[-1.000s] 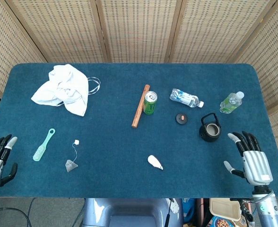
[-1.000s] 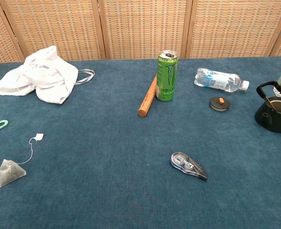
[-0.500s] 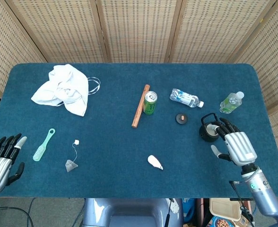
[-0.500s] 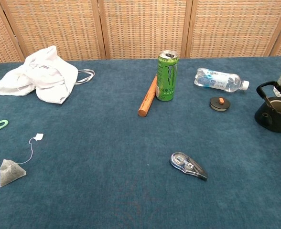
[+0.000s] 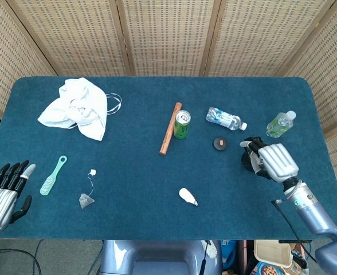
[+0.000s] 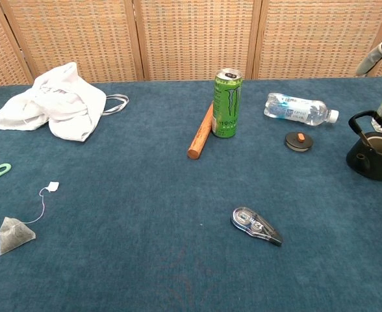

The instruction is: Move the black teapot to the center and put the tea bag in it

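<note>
The black teapot (image 6: 373, 155) stands lidless at the right side of the table, handle upright. In the head view only its left edge (image 5: 248, 158) shows under my right hand (image 5: 274, 162), which hovers over it with fingers bent downward. The chest view shows nothing gripping the pot; just a fingertip (image 6: 375, 58) appears high above it. The tea bag (image 5: 86, 200) (image 6: 13, 234) lies at the front left, its string leading to a white tag (image 6: 52, 186). My left hand (image 5: 5, 192) is at the front left edge, fingers spread and holding nothing.
The teapot lid (image 5: 219, 142) lies left of the pot. A green can (image 5: 181, 124) and wooden stick (image 5: 170, 128) sit near the middle, with a correction tape (image 5: 188, 196) in front. Two bottles (image 5: 224, 118) (image 5: 281, 124), a white cloth (image 5: 77, 109) and a green brush (image 5: 53, 176) are also present.
My right hand has moved from the table's front right edge up and leftward until it covers the teapot. The left hand shifted slightly. Nothing on the table moved.
</note>
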`<state>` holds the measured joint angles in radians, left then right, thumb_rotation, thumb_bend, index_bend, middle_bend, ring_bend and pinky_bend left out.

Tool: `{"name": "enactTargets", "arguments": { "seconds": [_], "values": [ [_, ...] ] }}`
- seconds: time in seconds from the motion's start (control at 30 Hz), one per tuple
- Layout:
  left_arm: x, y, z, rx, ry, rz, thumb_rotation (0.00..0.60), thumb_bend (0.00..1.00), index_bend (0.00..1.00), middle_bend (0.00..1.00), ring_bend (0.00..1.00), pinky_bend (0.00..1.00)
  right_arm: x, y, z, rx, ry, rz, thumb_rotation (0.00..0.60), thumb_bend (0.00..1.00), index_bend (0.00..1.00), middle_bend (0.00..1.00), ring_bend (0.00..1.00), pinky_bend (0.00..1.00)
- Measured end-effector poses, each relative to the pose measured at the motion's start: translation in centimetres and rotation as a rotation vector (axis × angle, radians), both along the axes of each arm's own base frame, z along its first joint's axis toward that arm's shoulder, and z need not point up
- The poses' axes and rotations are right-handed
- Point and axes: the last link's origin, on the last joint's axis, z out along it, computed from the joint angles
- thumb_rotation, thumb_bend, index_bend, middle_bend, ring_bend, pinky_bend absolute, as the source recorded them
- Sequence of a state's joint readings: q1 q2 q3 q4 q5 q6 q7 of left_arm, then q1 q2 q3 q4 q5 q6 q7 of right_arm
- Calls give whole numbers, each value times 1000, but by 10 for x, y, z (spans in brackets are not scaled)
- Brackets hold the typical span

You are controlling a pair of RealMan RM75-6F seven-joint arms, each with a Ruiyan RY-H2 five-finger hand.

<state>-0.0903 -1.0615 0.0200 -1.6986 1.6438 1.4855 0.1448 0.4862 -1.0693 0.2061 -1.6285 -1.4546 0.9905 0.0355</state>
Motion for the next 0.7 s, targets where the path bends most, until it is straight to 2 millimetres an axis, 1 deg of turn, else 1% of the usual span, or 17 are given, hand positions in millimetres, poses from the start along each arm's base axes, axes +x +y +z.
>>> {"name": "enactTargets", "arguments": {
  "seconds": [0.3,0.7],
  "values": [
    [2,2,2,3,10,2,600,536,0,0,0,0,7,-35,-3,53,71,11,600,857,283,316,569,730],
    [3,3,2,3,15,9,600,536,0,0,0,0,16,-62,-15,141,178,17,600,877,286,317,582,735]
  ]
}}
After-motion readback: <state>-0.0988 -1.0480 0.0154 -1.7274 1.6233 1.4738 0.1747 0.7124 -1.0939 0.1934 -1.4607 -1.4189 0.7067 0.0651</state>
